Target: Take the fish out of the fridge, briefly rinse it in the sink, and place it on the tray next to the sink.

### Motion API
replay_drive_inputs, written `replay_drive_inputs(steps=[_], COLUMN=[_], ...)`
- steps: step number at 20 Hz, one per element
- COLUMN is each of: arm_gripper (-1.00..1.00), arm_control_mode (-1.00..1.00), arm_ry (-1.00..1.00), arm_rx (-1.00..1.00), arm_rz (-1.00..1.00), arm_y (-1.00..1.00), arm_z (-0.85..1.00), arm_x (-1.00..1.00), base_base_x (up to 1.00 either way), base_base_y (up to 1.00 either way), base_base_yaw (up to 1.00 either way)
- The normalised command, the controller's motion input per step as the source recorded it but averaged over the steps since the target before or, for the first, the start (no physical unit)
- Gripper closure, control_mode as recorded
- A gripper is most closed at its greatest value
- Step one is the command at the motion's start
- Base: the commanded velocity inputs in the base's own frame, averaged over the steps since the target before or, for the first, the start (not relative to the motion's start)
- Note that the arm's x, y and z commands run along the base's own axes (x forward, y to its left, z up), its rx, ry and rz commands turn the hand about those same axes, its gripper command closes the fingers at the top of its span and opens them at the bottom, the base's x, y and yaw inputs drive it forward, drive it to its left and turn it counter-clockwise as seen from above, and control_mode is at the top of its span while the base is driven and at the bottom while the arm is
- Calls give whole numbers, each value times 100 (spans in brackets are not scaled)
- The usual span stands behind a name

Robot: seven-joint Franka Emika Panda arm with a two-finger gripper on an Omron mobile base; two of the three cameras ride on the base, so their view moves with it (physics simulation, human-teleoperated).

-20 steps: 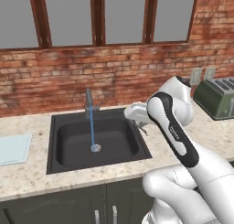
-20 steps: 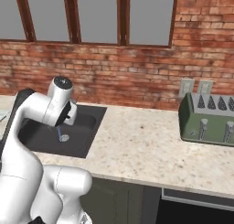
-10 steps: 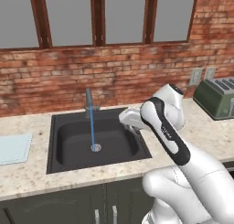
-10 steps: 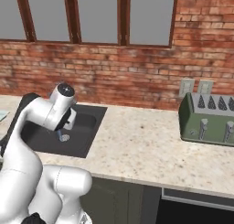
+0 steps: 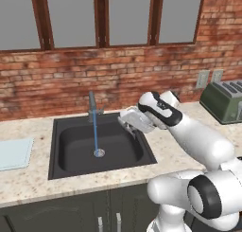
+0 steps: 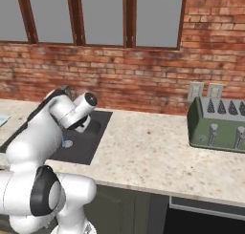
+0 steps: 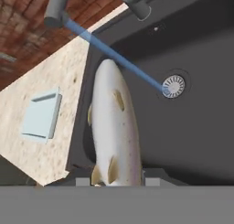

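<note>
- The pincer hangs over the right part of the sink, just inside its right rim, with the white arm bent above the table.
- From the hand's own camera, the fish is clamped between the two grey tips at its lower end, so the pincer is closed around it; the pale body points away from the hand, out over the black basin.
- Seen from the left, the fish itself is hard to pick out under the hand.
- Water runs: a thin blue stream falls from the grey faucet straight to the round drain.
- In the hand view that stream passes just beyond the fish's far end; I cannot tell whether it touches the fish.
- The pale blue tray lies flat on the table left of the sink, well apart from the pincer.
- A green toaster stands on the table far to the right, below two wall sockets.
- Brick wall and dark-framed windows run behind it all.
</note>
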Motion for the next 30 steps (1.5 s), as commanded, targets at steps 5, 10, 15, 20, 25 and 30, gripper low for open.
replay_drive_inputs(steps=[5,10,15,20,25,30], arm_gripper=[100,100,100,100,100,100], arm_control_mode=[-100,-100,-100,-100,-100,-100], arm_ry=[19,16,8,4,2,3], arm_rx=[8,0,0,0,0,1], arm_rz=[17,22,17,12,3,-2], arm_y=[17,56,53,41,8,0], arm_z=[-3,-20,-18,-20,-14,-12], arm_x=[50,36,12,0,44,88], base_base_x=[0,0,0,0,0,0], base_base_y=[0,0,0,0,0,0], base_base_yaw=[0,0,0,0,0,0])
